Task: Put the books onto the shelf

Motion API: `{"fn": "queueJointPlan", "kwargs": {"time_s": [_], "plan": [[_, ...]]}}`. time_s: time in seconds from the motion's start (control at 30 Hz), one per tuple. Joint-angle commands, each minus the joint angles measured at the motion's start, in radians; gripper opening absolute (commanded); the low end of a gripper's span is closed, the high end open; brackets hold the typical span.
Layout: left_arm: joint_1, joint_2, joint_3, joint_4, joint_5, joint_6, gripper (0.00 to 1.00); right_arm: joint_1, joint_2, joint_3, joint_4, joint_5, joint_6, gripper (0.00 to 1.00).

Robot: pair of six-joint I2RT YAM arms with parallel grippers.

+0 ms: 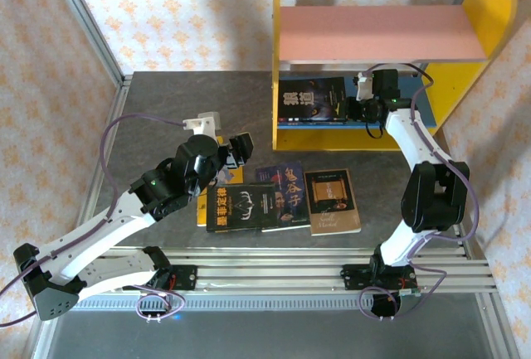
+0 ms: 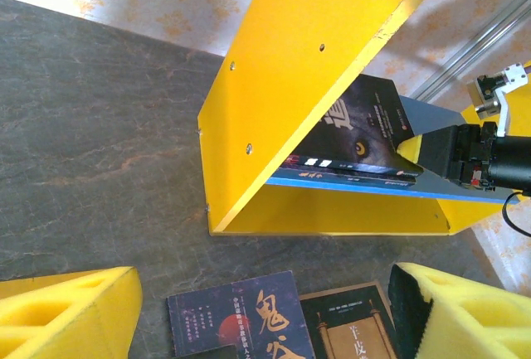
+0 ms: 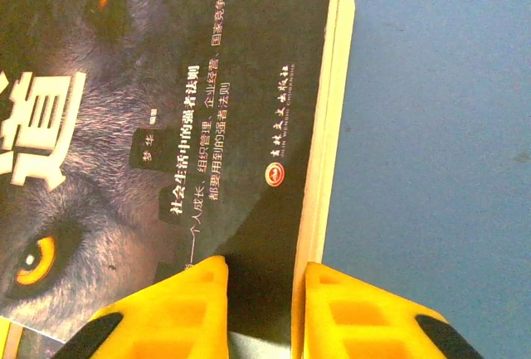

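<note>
The grey table (image 1: 149, 110) carries the shelf (image 1: 377, 31) at its far right. One dark wolf-cover book (image 1: 319, 98) rests on the shelf's blue lower board (image 3: 440, 127). The right end effector (image 1: 366, 104) is at this book's right edge. Its yellow fingers (image 3: 178, 309) are drawn nearly together over that edge, and I cannot tell whether they pinch it. Four more books (image 1: 249, 207) lie flat near the front of the table, just beside the left end effector (image 1: 236, 150), which hovers released and holds nothing.

table (image 1: 149, 102): dark grey, stone-patterned | walls (image 1: 166, 11): cream floral wallpaper | rails (image 1: 274, 264): silver, along near edge
</note>
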Motion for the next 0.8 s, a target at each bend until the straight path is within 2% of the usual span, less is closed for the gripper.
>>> {"fn": "queueJointPlan", "kwargs": {"time_s": [0.0, 0.13, 0.33, 0.47, 0.77], "plan": [[0.008, -0.026, -0.012, -0.014, -0.028, 0.002, 0.78, 0.004, -0.004, -0.031, -0.083, 0.044, -0.054, 0.21], [0.008, -0.029, -0.013, -0.015, -0.030, 0.002, 0.78, -0.005, -0.006, -0.035, -0.085, 0.070, -0.066, 0.21], [0.009, -0.041, -0.019, -0.020, -0.036, 0.000, 0.78, -0.039, -0.011, -0.031, -0.077, 0.007, -0.060, 0.21], [0.008, -0.041, -0.019, -0.018, -0.032, -0.001, 0.78, -0.042, -0.007, -0.032, -0.084, 0.017, -0.075, 0.21], [0.008, -0.044, -0.021, -0.019, -0.034, -0.002, 0.78, -0.049, -0.042, -0.060, -0.078, -0.087, -0.118, 0.21]]}}
